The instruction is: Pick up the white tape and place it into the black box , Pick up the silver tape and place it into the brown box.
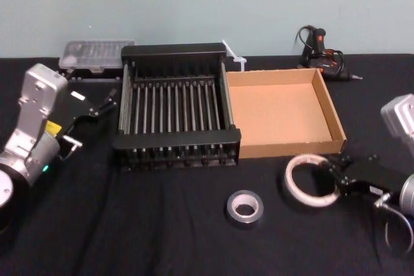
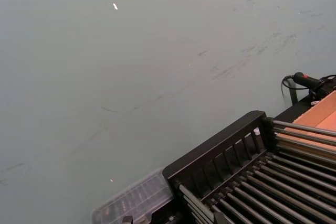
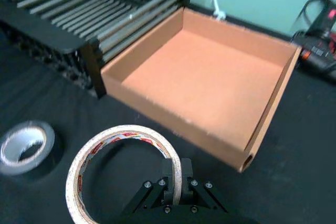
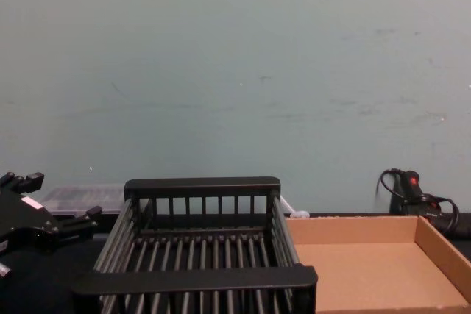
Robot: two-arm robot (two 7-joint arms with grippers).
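The white tape (image 1: 304, 163) lies just in front of the brown box (image 1: 336, 117), at the right. My right gripper (image 1: 331, 174) is shut on the ring's near wall, one finger inside and one outside, as the right wrist view shows for the gripper (image 3: 176, 176) and the tape (image 3: 105, 140). Whether the roll is off the cloth I cannot tell. The silver tape (image 1: 244, 207) lies flat on the cloth, to the left of the white roll and in front of the black box (image 1: 174, 139). My left gripper (image 1: 103, 103) hangs open, left of the black box.
A clear plastic case (image 1: 97, 55) sits behind the black box at the back left. A black corded tool (image 1: 321, 53) lies at the back right behind the brown box. Black cloth covers the table, with open room along its front edge.
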